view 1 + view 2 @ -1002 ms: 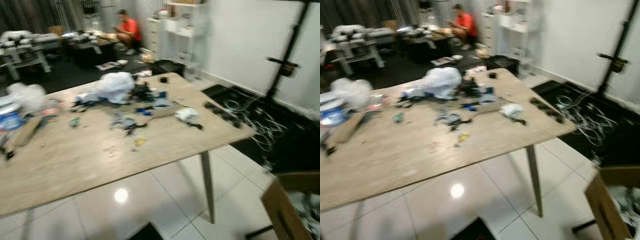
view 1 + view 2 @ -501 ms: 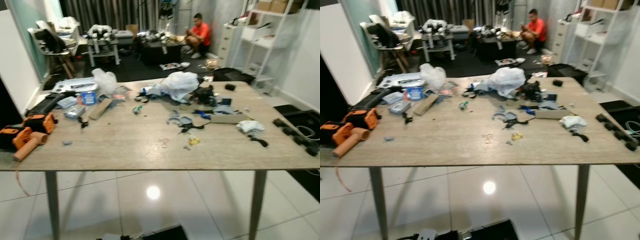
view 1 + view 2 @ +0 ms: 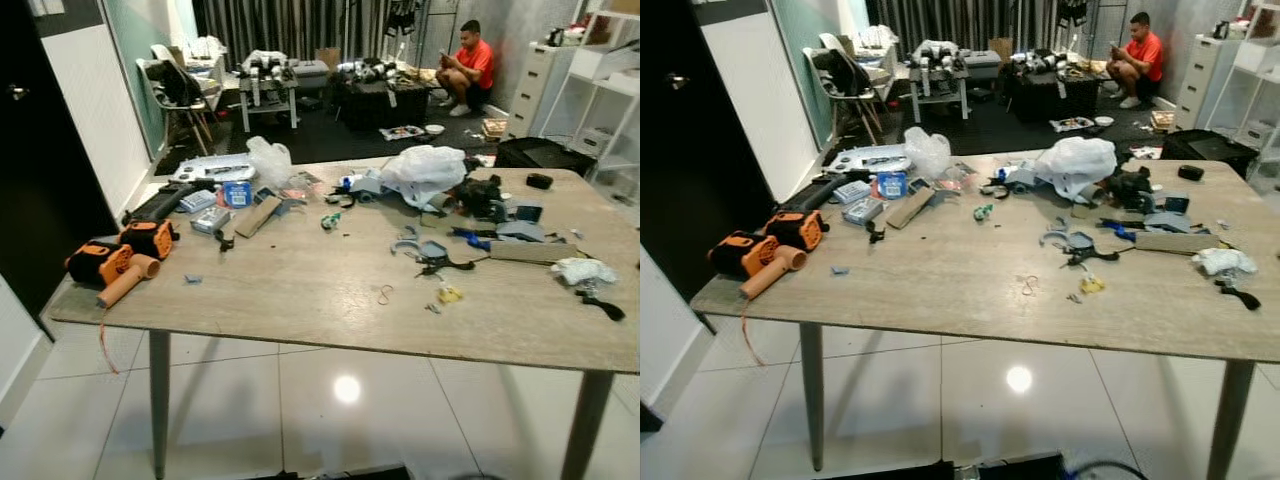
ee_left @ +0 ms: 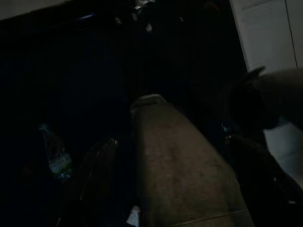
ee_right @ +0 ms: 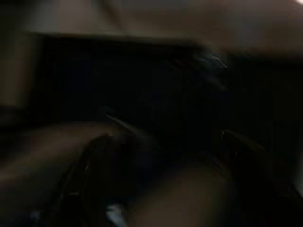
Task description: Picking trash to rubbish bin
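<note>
Trash: small scraps lie scattered over the middle and far right of the table (image 3: 300,300): a yellow crumpled bit (image 3: 449,294) near the front edge, a thin loop (image 3: 384,294) just beside it, grey and black tangled pieces (image 3: 428,254) a little further back.
White wad: a crumpled white wad (image 3: 583,270) sits near the right end, with a black strap (image 3: 600,305) touching it.
Plastic bags: a big white plastic bag (image 3: 427,173) bulges at the far side; a smaller clear bag (image 3: 269,160) stands well to its left.
Other clutter: a flat cardboard strip (image 3: 258,215), a blue-labelled tub (image 3: 238,193) and a dark heap of gear (image 3: 485,195) sit toward the back of the table.
Orange tool: an orange and black power tool (image 3: 118,262) rests on the near left corner.
Room beyond: a person in a red shirt (image 3: 472,68) crouches on the dark floor at the far wall, near low tables piled with equipment; white shelves (image 3: 610,70) stand to the right.
Left gripper: the left gripper (image 4: 175,184) hangs in deep shade, its two black fingers (image 4: 94,175) spread apart with nothing between them; a plastic bottle (image 4: 54,153) can just be made out below.
Right gripper: the right gripper (image 5: 165,179) is in dark blur; I cannot tell how its fingers stand.
</note>
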